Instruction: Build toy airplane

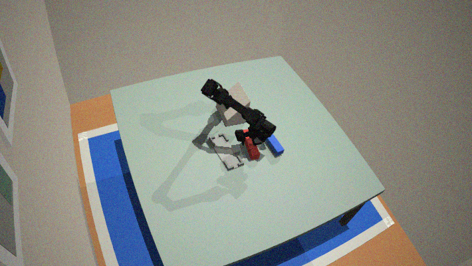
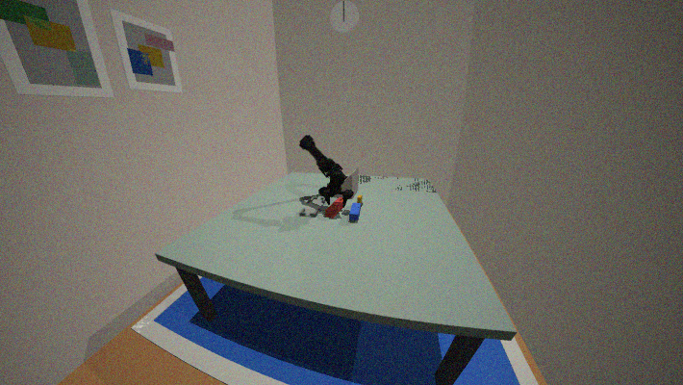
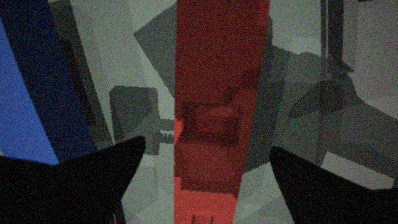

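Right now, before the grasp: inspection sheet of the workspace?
Surface: pale green table, arm shadows across it.
Job's things: red fuselage lying on the table beside the grey jig, not in the cradle; blue wing flat on the table on the fuselage's other side; small yellow tail fin behind the wing.
Clutter: nothing seen.
Grippers: gripper open, empty, fingers straddling the fuselage from above.
Cables: nothing seen.
Surroundings: blue rug under the table, framed pictures and wall clock.
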Robot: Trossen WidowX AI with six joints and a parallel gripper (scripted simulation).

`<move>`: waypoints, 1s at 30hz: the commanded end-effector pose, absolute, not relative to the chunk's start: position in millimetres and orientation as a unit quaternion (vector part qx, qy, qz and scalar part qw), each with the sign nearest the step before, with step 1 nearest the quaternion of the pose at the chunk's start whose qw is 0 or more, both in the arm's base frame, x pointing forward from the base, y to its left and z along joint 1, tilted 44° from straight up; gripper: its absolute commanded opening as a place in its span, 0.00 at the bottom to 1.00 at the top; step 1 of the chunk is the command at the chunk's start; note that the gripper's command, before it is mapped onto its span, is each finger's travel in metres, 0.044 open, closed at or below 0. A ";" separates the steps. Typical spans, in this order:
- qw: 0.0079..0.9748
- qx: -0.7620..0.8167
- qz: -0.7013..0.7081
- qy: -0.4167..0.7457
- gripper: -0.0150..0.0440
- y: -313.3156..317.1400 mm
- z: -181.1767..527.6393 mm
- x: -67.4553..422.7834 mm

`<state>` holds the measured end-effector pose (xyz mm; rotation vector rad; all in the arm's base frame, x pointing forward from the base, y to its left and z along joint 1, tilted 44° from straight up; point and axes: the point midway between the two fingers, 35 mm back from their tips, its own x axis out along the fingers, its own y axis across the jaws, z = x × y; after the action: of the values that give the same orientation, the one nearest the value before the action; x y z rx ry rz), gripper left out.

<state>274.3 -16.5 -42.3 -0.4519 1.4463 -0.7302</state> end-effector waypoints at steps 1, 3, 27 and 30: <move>0.664 -0.204 -0.324 0.642 1.00 -21.7 -47.7 272.6; 0.664 -0.204 -0.324 0.642 1.00 -23.9 -49.9 272.3; 0.664 -0.204 -0.325 0.642 0.48 -30.1 -55.6 271.3; 0.664 -0.204 -0.324 0.642 0.34 -26.9 -53.1 272.5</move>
<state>271.4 -29.2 -55.2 -0.4597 1.4524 -0.7326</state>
